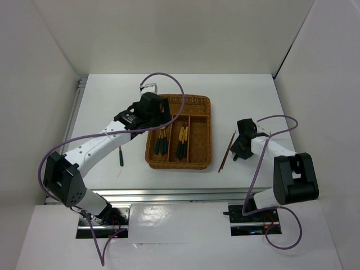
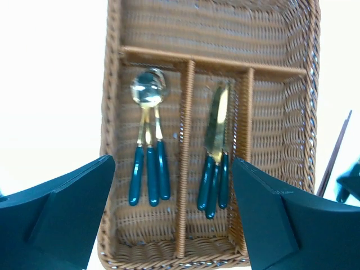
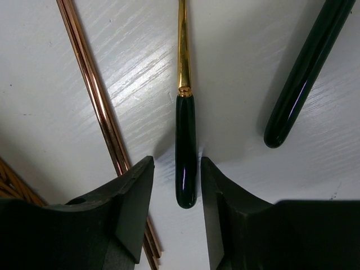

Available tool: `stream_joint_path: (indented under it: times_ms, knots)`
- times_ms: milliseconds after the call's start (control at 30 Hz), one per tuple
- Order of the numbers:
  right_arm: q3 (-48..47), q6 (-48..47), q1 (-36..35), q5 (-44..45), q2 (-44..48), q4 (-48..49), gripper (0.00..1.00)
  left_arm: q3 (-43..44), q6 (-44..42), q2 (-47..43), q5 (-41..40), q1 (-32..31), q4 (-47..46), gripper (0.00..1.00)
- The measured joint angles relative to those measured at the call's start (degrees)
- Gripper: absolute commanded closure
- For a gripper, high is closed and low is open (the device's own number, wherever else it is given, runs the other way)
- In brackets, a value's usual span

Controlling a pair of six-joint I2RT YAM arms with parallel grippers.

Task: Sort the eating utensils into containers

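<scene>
Teal-handled utensil (image 3: 185, 152) with a slim gold stem lies flat on the white worktop (image 3: 253, 67), beside reddish-brown chopsticks (image 3: 97, 95). It looks light, rigid and glossy, so probably slippery; the thicker handle is the best hold. Right arm's dark fingers (image 3: 124, 208) straddle that handle, part-open and not clamped. Left arm's fingers (image 2: 62, 208) stand wide apart and empty above the brown woven wicker tray (image 2: 109, 112).

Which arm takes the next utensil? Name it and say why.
Right. The right gripper straddles a teal-handled utensil lying on the table, jaws apart. The left gripper hangs open above the tray, over sorted spoons, holding nothing.
</scene>
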State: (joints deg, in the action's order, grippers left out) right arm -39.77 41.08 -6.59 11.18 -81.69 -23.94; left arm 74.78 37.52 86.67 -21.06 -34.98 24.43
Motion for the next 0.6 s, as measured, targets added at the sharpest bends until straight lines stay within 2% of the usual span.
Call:
stream_joint_path:
  times_ms: [300,333,600]
  knots:
    - [-0.92,0.0,0.09,0.2,-1.73,0.87,0.76,-1.6,0.2,-1.68,-2.67,3.65,0.2,0.0]
    - [-1.09,-0.02,0.11,0.15,-1.9,0.85,0.82,-1.95,0.17,-1.7,-2.75,4.09,0.24,0.0]
    - [-2.93,0.22,0.11,0.24,-3.08,-0.74,0.92,-4.31,0.2,-1.75,-3.52,6.73,0.46,0.0]
